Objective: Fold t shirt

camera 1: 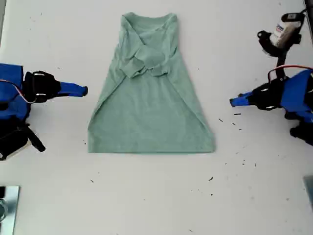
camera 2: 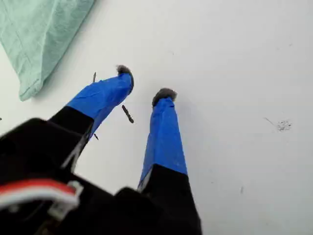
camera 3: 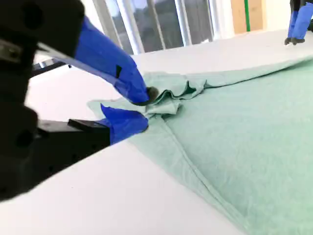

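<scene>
Desk (camera 1: 254, 196) carries the t shirt (camera 1: 151, 112) at centre of the exterior view, sleeves folded inward. My first gripper (camera 2: 145, 88), at that view's right, hangs apart over bare desk. My second gripper (camera 3: 142, 110), opposite, is apart beside the cloth's edge.

Stock count, placed against the t shirt (camera 1: 150, 105).
- T shirt: one.
- Arms: two.
- Grippers: two, one (camera 1: 84, 90) off the t shirt's side at the exterior view's left, one (camera 1: 234, 102) off its opposite side.
- Table (camera 1: 254, 196): one, under the t shirt.
</scene>
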`<state>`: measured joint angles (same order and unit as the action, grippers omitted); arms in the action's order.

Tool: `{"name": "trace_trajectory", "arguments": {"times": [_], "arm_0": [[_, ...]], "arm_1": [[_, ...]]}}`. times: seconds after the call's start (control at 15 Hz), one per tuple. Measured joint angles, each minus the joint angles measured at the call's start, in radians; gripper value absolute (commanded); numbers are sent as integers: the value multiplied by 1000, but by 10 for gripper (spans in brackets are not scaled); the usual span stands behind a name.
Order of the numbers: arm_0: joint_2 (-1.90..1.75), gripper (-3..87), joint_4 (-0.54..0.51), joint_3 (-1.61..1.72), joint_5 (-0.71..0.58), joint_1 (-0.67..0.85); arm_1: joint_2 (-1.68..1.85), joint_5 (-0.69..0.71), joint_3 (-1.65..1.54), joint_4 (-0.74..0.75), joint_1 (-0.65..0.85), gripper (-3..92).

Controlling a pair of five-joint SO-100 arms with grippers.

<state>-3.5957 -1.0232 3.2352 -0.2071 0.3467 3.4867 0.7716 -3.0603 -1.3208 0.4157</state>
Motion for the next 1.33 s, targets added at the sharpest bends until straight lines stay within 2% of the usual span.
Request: {"name": "trace_trajectory", "arguments": {"times": [0.47,0.53,0.67,0.73,0.8,0.87,0.93,1.07,1.13,1.33], "arm_0": [[0,49,0,0,0,0],[0,75,0,0,0,0],[0,52,0,0,0,0],[0,-1,0,0,12,-17],[0,-1,0,-2,43,-40],[0,-1,-2,-2,67,-41],[0,-1,-2,-3,101,-103],[0,-1,-15,-8,107,-143],[0,-1,-15,-8,110,-161],[0,-1,-15,-3,109,-172]], "arm_1": [[0,0,0,0,0,113],[0,0,0,0,5,113],[0,-9,0,-3,26,113],[0,-117,0,-9,23,122],[0,-291,0,-9,23,123],[0,-488,0,-11,-57,110],[5,-597,0,-14,-127,90],[6,-603,3,0,-129,138],[8,-604,6,-3,-127,76],[-8,-604,193,-94,-176,71]]}}
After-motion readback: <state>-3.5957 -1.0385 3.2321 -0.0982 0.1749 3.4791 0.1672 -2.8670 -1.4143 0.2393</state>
